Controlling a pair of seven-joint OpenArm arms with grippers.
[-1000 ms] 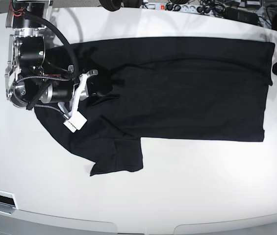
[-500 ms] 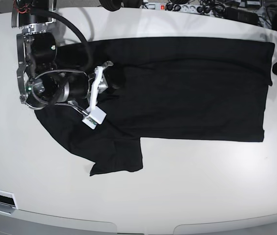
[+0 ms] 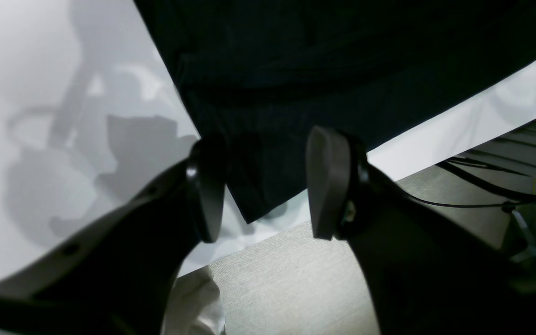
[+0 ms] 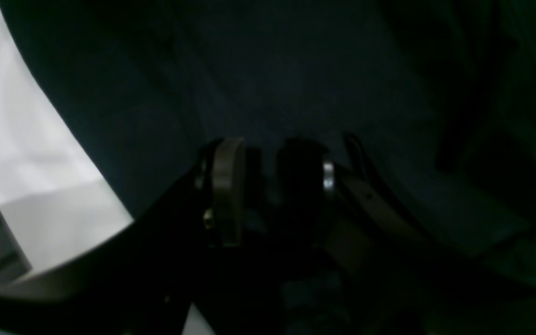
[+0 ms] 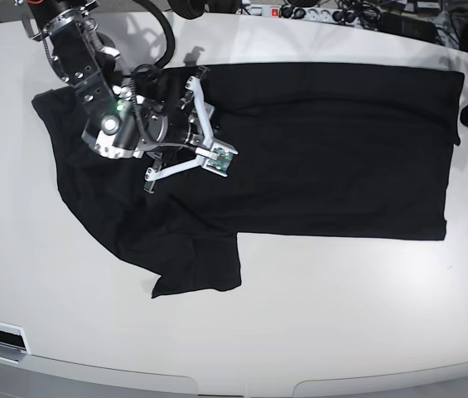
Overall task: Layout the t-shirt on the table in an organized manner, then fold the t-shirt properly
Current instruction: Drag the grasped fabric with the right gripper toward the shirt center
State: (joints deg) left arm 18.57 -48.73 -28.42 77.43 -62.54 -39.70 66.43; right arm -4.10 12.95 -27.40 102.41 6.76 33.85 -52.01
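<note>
Black t-shirt [image 5: 316, 149] spread flat across the table [image 5: 316, 315], hem toward its right edge, right gripper [image 4: 268, 181] over the collar end, jaws apparently slightly apart, left gripper [image 3: 261, 186] parted, empty, at the hem corner.

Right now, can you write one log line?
black cloth t-shirt: flat on glossy white table | right fingers: over shirt | left fingers: open, empty

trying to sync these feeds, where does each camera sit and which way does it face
Base: overhead, looking down on the table, t-shirt and right arm.
Left wrist: behind the open left gripper, facing the shirt's corner at the table edge, floor beyond.
Right wrist: behind the right gripper, close over dark cloth.
Shared: all three show t-shirt and table.
</note>
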